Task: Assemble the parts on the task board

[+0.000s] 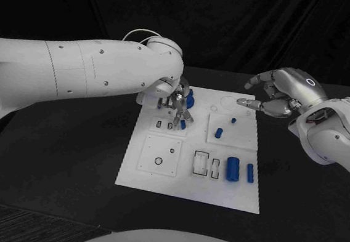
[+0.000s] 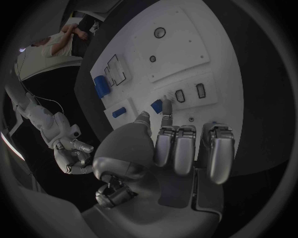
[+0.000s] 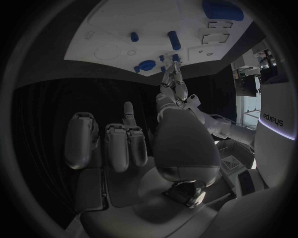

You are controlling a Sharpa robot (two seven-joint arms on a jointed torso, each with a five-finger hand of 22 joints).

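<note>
Black bench [image 1: 61, 159], white task board [image 1: 157, 180] mid-bench. Left hand [image 1: 174, 99] over board's far left, fingertips pinching small blue part [image 1: 182, 124] above slots. Right hand [image 1: 278, 94] hovering at far right corner, fingers apart, holding nothing. Part prob. light, rigid, slick; best gripped by sides.
</note>
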